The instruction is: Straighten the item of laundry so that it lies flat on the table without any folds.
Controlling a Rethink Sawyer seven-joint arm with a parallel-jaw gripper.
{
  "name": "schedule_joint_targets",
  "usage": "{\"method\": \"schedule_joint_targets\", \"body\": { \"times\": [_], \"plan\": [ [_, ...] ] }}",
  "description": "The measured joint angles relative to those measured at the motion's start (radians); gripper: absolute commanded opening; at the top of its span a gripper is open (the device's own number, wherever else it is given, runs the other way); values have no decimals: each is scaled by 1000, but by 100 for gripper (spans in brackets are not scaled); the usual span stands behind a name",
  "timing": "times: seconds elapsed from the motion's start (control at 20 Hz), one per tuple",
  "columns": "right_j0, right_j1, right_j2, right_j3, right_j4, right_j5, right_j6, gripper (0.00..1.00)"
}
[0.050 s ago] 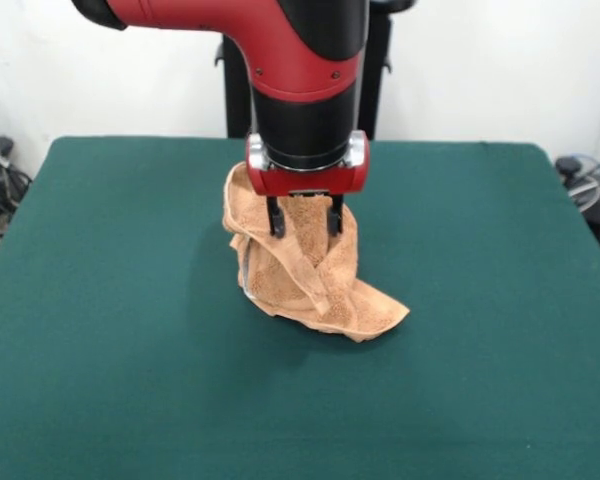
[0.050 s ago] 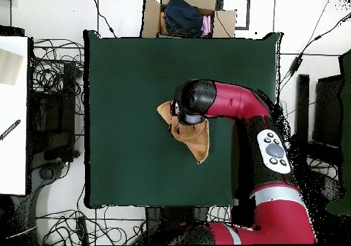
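meanwhile, gripper [image 1: 306,226] clamped on bunched towel [image 1: 310,275], top held up, lower corner trailing below on table [image 1: 100,300], likely so folds hang loose for spreading.

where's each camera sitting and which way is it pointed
Front view: across the table, facing the robot; shows the arm's lower links coming down and the gripper holding the bunched towel up.
Overhead view: above the table, looking straight down; shows the whole red arm from the bottom edge, hiding the gripper.
Shared: towel, green table, arm.
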Motion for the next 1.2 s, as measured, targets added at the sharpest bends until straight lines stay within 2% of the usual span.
{"method": "schedule_joint_targets", "body": {
  "times": [1.2],
  "plan": [
    [46,3,-18,-62,0,59,0,100]
  ]
}}
